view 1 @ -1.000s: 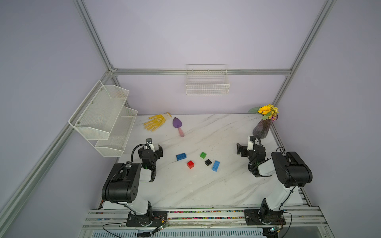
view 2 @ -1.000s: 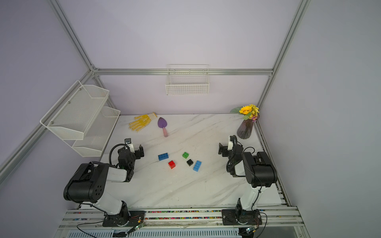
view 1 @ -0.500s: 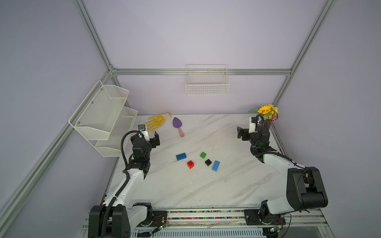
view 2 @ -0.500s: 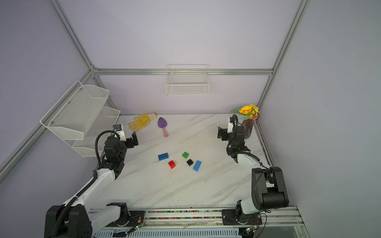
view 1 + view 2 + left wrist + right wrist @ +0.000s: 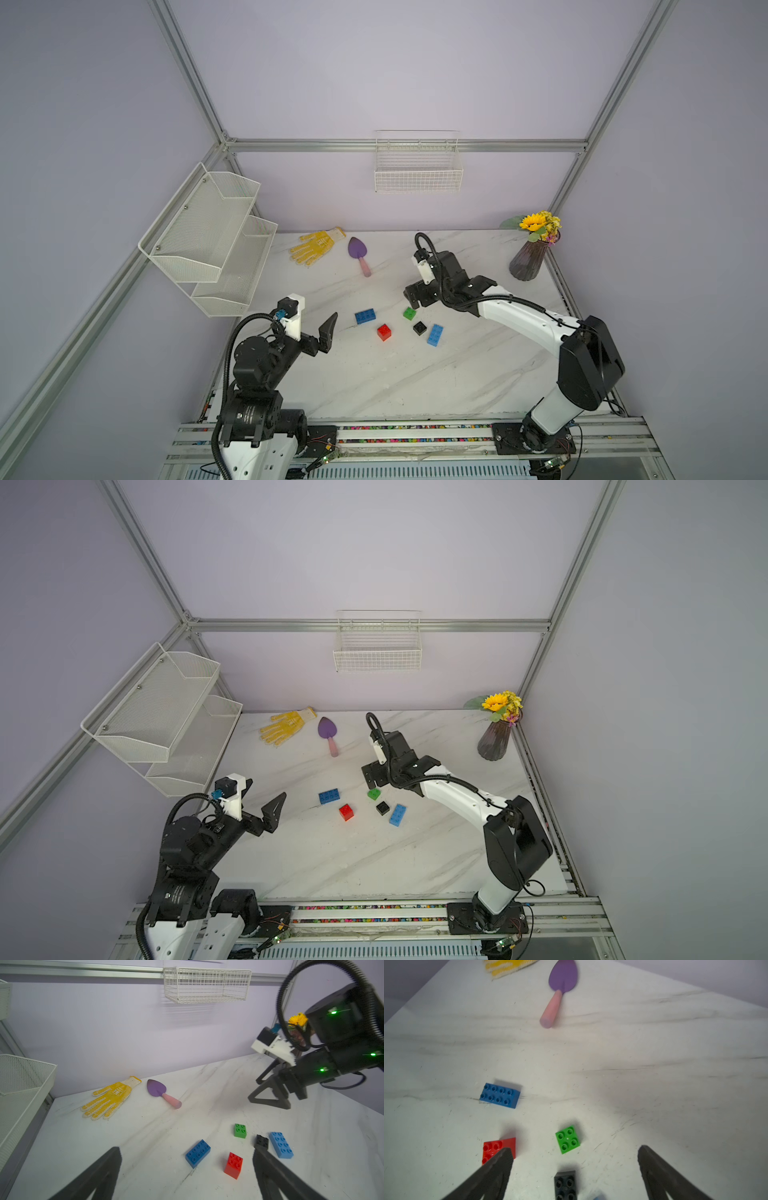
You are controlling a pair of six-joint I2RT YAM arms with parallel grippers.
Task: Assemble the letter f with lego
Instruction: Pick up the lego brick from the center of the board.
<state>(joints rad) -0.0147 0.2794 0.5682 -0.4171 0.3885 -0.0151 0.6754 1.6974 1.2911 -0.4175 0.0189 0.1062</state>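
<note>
Now that my right gripper [image 5: 417, 300] has swung to the green brick [image 5: 409, 313], it and my left gripper [image 5: 266, 791] gape empty; picking should start.

In the right wrist view, 1 finger [image 5: 497, 1167] of the right gripper [image 5: 574, 1147] is covering part of the red brick [image 5: 500, 1144]; the frame edge is cutting off the black brick [image 5: 565, 1185], the light blue brick [image 5: 598, 1198] and the glove [image 5: 508, 967]; the trowel [image 5: 563, 978] is showing blurred.

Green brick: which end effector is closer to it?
Right. The right end effector hangs close by the green brick; the left end effector is far off, beyond the dark blue brick.
</note>
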